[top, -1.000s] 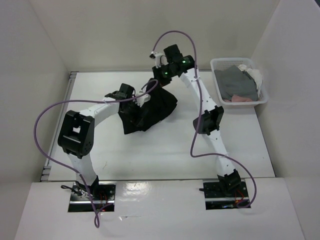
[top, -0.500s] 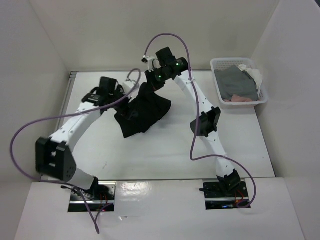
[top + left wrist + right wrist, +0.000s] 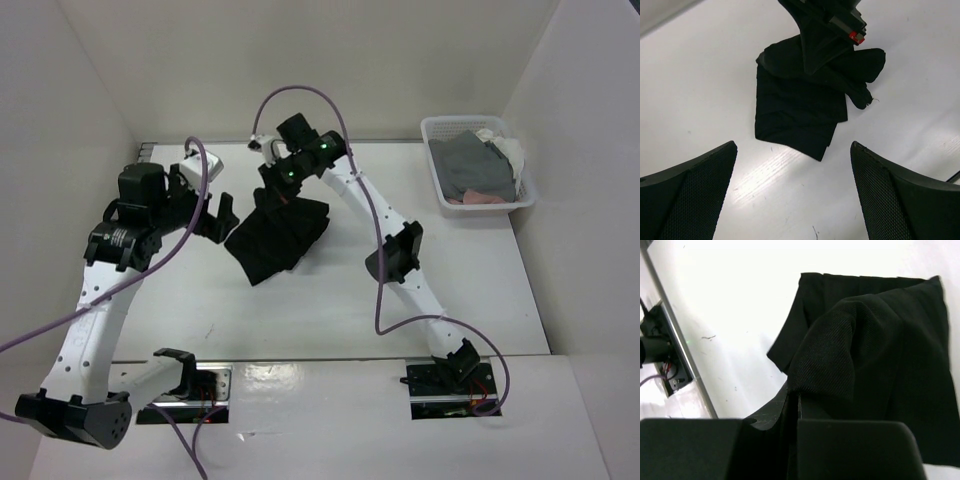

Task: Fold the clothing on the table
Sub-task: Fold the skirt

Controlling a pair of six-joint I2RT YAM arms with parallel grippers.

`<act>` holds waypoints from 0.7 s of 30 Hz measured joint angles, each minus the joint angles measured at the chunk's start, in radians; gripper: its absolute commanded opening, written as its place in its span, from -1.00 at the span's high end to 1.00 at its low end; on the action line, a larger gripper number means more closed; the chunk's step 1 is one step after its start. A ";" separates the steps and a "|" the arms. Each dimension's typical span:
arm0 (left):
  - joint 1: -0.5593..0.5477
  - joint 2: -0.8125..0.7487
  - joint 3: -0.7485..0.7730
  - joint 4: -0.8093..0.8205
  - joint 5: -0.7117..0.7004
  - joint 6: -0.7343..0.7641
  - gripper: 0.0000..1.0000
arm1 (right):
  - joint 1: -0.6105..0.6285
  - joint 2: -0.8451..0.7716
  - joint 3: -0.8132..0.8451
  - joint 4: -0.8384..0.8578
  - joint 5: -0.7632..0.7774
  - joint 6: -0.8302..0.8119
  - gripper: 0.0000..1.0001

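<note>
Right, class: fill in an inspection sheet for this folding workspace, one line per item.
Surface: white table, with a metal rail at its far left corner.
Job's things: black skirt, bunched, one edge lifted.
Clutter: mesh basket at the far right, holding a grey garment and a pink cloth.
Pincers: left pincer open, hovering clear of the skirt; right pincer shut on the skirt's fabric.
Cables: purple cables loop off both arms.
Surroundings: white walls on three sides.
</note>
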 measured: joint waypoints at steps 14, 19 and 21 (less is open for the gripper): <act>0.015 -0.078 -0.101 -0.069 -0.050 0.000 -1.00 | 0.116 0.281 0.097 -0.004 -0.063 -0.030 -0.13; 0.015 -0.084 -0.121 -0.069 -0.051 0.001 -1.00 | 0.129 0.317 0.127 -0.012 -0.088 -0.048 -0.57; 0.015 -0.089 -0.129 -0.069 -0.051 0.001 -1.00 | 0.137 0.316 0.134 -0.013 -0.097 -0.055 -0.78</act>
